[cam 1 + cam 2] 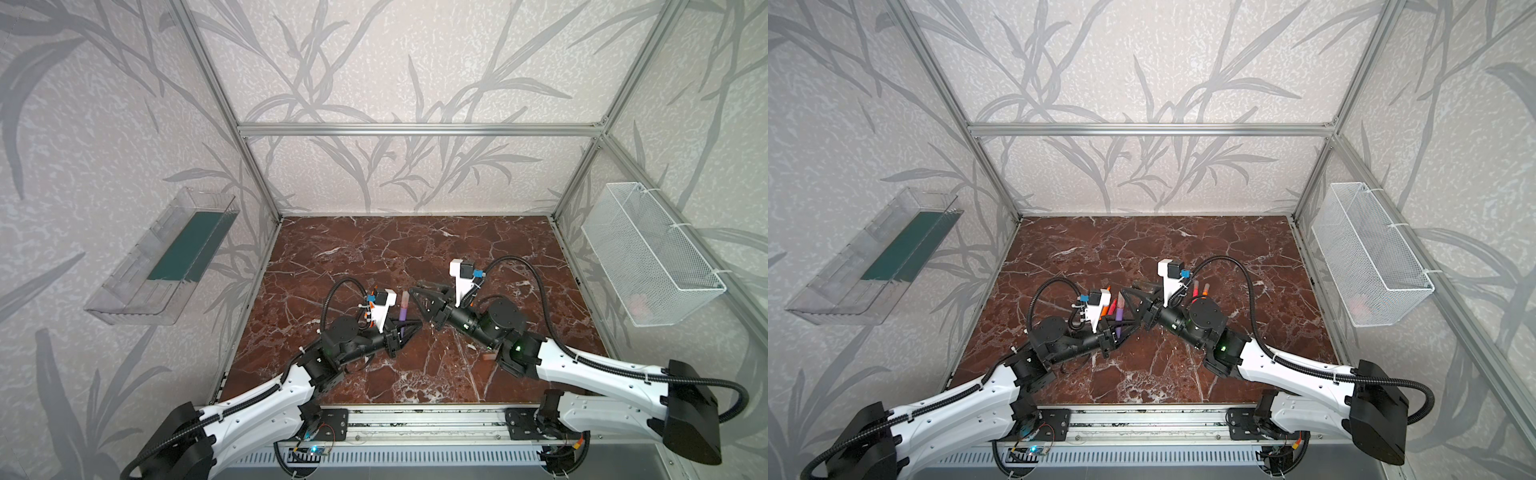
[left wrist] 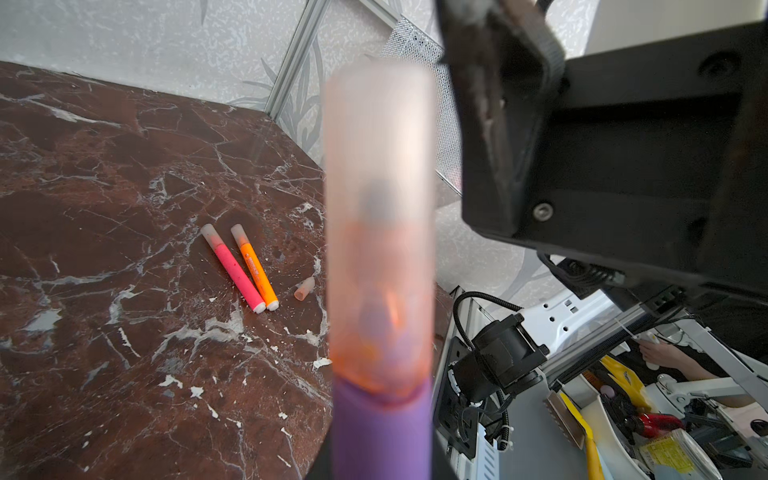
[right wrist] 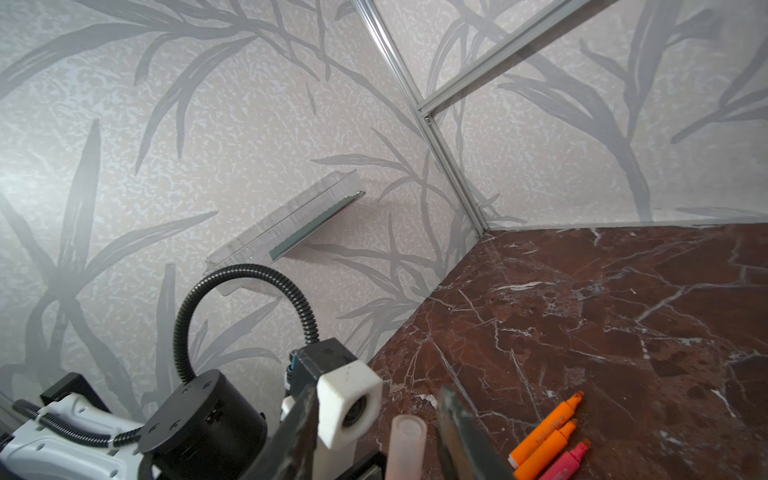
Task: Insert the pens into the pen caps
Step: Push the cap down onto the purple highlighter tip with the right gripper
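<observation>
My left gripper (image 1: 409, 324) is shut on a purple pen (image 2: 380, 436) held upright. A translucent pen cap (image 2: 380, 208) sits over its tip. My right gripper (image 3: 378, 399) is open, and its fingers (image 3: 461, 436) stand on either side of that cap (image 3: 405, 449) without touching it. In both top views the two grippers meet at mid-table around the pen (image 1: 1119, 318). A capped pink pen (image 2: 235, 270) and a capped orange pen (image 2: 255, 266) lie side by side, with a loose cap (image 2: 304, 289) close by. Two uncapped orange pens (image 3: 548, 428) and a pink one (image 3: 567, 461) lie together.
The brown marble table (image 1: 374, 249) is bounded by an aluminium frame and papered walls. A clear plastic tray (image 1: 166, 257) hangs on the left wall. A white wire basket (image 1: 652, 253) hangs on the right wall.
</observation>
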Controlling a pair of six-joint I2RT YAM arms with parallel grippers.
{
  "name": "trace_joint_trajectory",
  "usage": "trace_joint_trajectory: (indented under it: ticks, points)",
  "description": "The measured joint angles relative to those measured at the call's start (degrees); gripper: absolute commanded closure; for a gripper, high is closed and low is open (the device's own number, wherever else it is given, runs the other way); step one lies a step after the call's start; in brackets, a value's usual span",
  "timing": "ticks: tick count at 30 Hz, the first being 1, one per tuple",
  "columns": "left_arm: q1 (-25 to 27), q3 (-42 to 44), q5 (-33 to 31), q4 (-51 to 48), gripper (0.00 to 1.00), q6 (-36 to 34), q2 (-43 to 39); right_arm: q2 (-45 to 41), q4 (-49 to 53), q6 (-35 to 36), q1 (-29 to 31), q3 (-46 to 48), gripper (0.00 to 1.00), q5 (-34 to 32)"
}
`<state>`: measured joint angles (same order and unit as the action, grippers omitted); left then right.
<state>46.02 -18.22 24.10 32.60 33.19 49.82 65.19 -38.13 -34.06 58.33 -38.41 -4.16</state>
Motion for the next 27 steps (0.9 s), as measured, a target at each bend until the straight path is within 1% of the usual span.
trace_joint_trajectory:
  ticks: [4, 9, 14, 18, 21, 23, 24, 27]
  points:
    - [-0.02, 0.0, -0.02, -0.33, 1.0, -0.2, -0.2, 2.21, 2.16, -0.15, -0.02, -0.39, 0.5, -1.64]
    - [-0.02, 0.0, -0.17, -1.11, 1.0, -0.24, -0.26, 6.03, 3.74, -0.17, -0.02, -3.19, 0.52, -0.87]
    - [-0.02, 0.0, -0.2, -1.2, 1.0, -0.26, -0.26, 7.45, 3.78, -0.5, -0.02, -4.66, 0.62, 0.2]
    - [-0.02, 0.0, -0.33, -1.62, 1.0, -0.26, -0.28, 8.52, 3.52, -1.31, -0.02, -4.96, 0.73, 1.51]
    - [-0.02, 0.0, -0.63, -2.34, 1.0, -0.66, -0.28, 9.22, 3.13, -2.08, -0.02, -4.98, 0.84, 2.82]
    - [-0.02, -0.07, -1.25, -2.91, 1.0, -1.36, -0.31, 9.44, 2.86, -3.23, 0.02, -4.98, 0.96, 3.67]
    - [-0.02, -0.15, -1.66, -3.17, 1.0, -2.12, -0.31, 9.46, 2.84, -4.2, 0.02, -4.98, 1.0, 4.07]
    - [-0.02, -1.11, -3.41, -5.38, 1.0, -3.56, -0.48, 9.46, 2.8, -5.2, -0.17, -4.87, 1.0, 5.18]
